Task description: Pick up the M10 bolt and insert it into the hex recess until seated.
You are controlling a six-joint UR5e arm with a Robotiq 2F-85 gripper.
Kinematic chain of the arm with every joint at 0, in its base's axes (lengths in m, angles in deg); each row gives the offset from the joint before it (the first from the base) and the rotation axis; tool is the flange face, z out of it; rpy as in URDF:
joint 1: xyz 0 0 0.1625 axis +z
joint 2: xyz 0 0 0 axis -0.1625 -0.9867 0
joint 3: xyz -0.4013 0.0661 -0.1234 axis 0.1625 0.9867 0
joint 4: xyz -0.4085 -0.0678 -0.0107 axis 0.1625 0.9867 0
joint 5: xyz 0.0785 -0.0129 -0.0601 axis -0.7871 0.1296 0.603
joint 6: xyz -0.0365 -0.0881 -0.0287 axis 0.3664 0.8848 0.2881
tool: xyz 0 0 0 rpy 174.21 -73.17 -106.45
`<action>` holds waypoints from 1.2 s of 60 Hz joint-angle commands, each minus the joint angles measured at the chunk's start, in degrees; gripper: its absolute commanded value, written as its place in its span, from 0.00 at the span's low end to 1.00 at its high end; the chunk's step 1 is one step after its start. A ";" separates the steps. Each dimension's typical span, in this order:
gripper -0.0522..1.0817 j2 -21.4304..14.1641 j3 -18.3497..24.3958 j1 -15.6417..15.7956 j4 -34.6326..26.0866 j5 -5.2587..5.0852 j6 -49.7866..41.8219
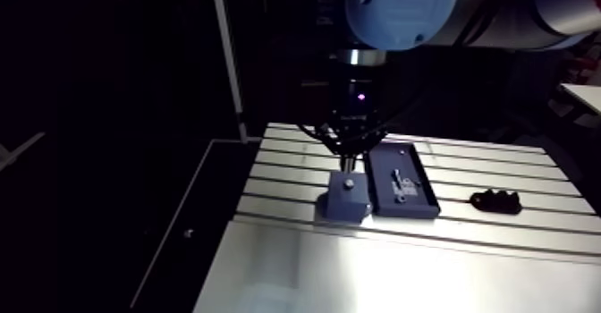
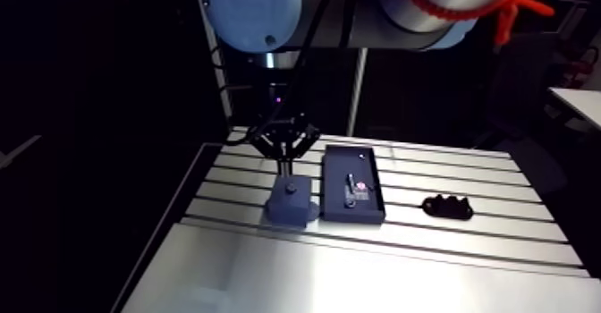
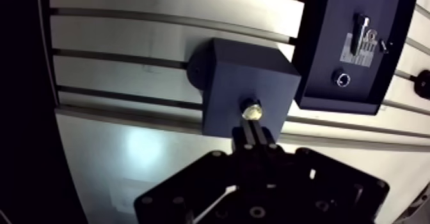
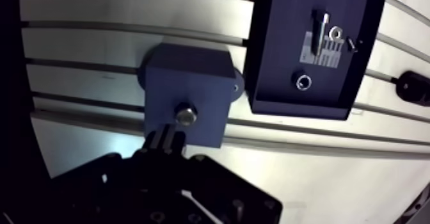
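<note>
End effector [image 3: 253, 127] low over a dark blue block [image 3: 224, 79], fingers drawn narrow, almost touching, nothing gripped between them. Just ahead of the fingertips, the M10 bolt [image 3: 251, 109] on the block's top face, hex head up and clear of the fingers in the arm view; depth of seating not clear. Beside the block on the slotted worktop [image 3: 128, 54], a dark tray [image 3: 326, 34] holding small metal parts and a ring, and well beyond it a small black piece [image 1: 496, 201].
</note>
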 commanded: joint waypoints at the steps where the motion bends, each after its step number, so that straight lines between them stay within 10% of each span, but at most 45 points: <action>1: 1.00 -1.36 -1.90 -0.48 2.74 -0.09 -2.66; 72: 1.00 -0.93 -5.44 -0.48 7.14 0.08 -2.31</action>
